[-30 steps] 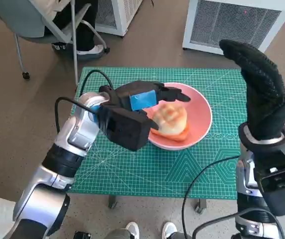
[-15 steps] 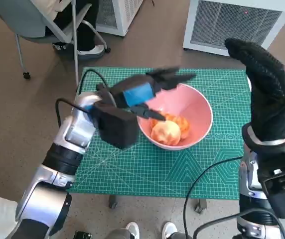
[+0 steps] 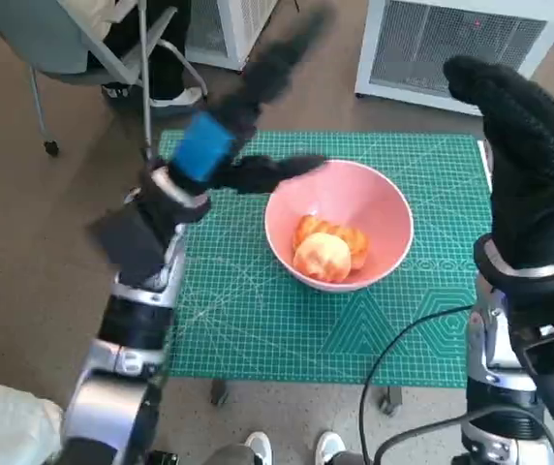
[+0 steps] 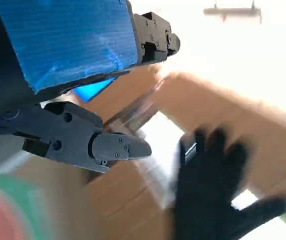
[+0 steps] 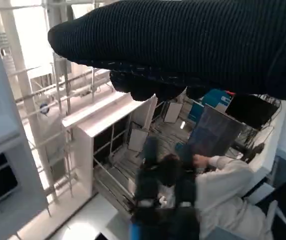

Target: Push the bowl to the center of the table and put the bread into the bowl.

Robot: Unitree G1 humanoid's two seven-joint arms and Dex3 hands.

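Pink and probably rigid, the bowl [image 3: 340,225] near the desk [image 3: 258,320] centre would best be nudged by its rim, the soft, light bread [image 3: 327,250] lying inside it, while the empty left hand [image 3: 243,116] and right hand [image 3: 529,174] are raised, fingers spread.

A small table [image 3: 258,329], covered by a green cutting mat [image 3: 248,300] with a printed grid. On the mat sits a pink bowl [image 3: 379,208], about mid-table, slightly toward the far side.
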